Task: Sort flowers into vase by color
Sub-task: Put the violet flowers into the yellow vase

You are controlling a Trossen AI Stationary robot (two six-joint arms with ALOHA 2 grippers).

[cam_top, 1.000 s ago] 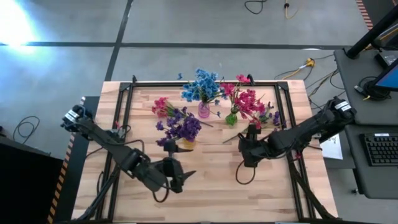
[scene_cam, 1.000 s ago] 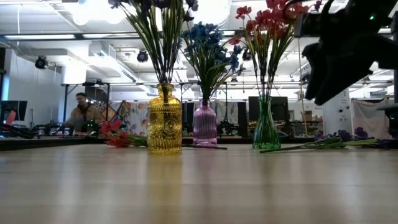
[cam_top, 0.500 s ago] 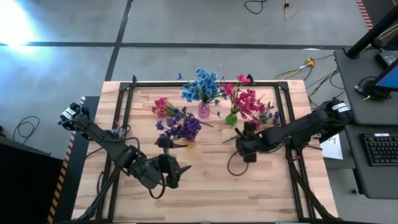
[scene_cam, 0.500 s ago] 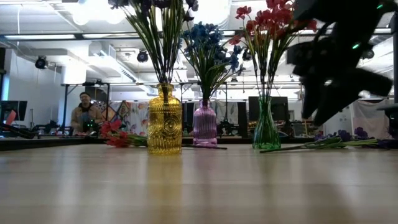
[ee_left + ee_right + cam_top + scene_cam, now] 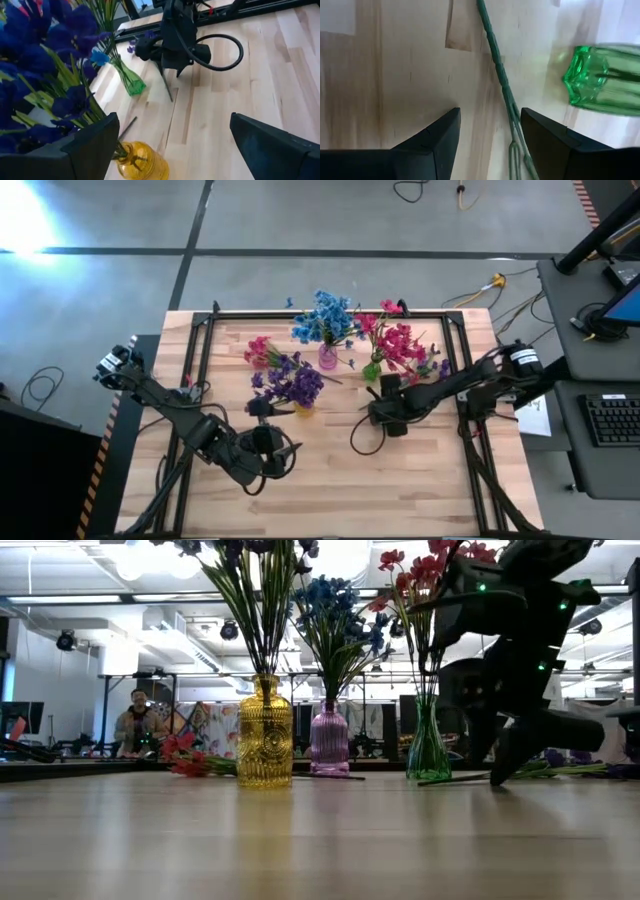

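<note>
Three vases stand in the middle of the table. The yellow vase (image 5: 303, 412) holds purple flowers (image 5: 292, 383), the pink vase (image 5: 328, 358) blue flowers (image 5: 325, 320), and the green vase (image 5: 372, 370) red-pink flowers (image 5: 396, 340). A loose green stem (image 5: 499, 70) lies flat on the wood beside the green vase (image 5: 600, 82). My right gripper (image 5: 490, 112) is open and low over this stem, one finger on each side of it. My left gripper (image 5: 175, 120) is open in the air, near the yellow vase (image 5: 142, 160) on its near-left side.
More loose flowers lie on the table: red-pink ones (image 5: 260, 350) left of the vases and purple ones (image 5: 436, 368) at the right. A black frame rail (image 5: 330, 313) runs along the far edge. Bare wood (image 5: 340, 490) lies toward the near edge. A person (image 5: 138, 720) sits far behind.
My right gripper has come down toward the table and moved left toward the green vase, rolling its wrist, until its fingers straddle the loose stem. My left gripper has turned a little toward the yellow vase. No flower or vase has moved.
</note>
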